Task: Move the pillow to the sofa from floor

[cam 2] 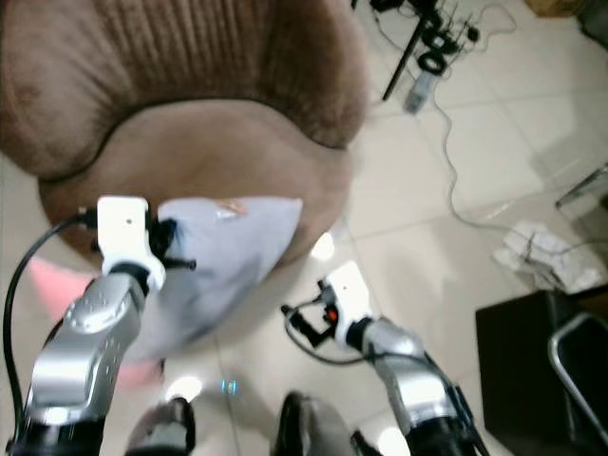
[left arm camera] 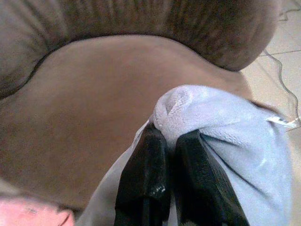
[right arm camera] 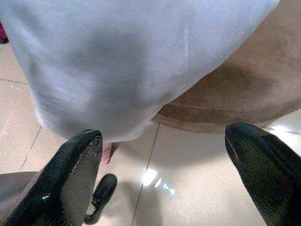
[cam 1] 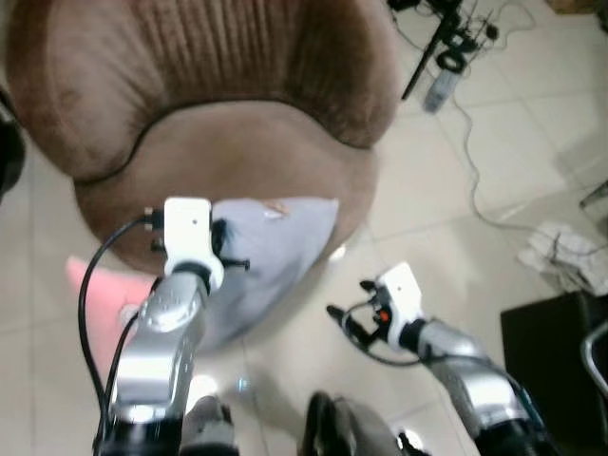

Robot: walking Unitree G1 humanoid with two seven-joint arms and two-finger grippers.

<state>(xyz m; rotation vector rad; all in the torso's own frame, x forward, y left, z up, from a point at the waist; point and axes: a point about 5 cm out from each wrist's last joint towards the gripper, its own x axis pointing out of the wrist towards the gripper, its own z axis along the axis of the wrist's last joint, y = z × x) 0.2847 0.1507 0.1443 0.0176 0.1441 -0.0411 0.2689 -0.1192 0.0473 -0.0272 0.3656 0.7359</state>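
Pinching a bunched corner of the pale grey pillow (left arm camera: 225, 136), the left tool (left arm camera: 170, 141) has its two black fingers pressed together on the fabric, just above the front edge of the brown sofa (cam 1: 237, 152) seat. From that pinched corner the pillow hangs with its long axis running down toward the tiled floor (cam 1: 446, 247), draped against the sofa's front. Spread wide, the right tool (right arm camera: 164, 165) hovers low beside the sofa front, to the right of the hanging pillow. Something pink (cam 1: 95, 285) lies at the sofa's base.

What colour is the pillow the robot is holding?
Pale blue-grey pillow; the left wrist view shows it best.
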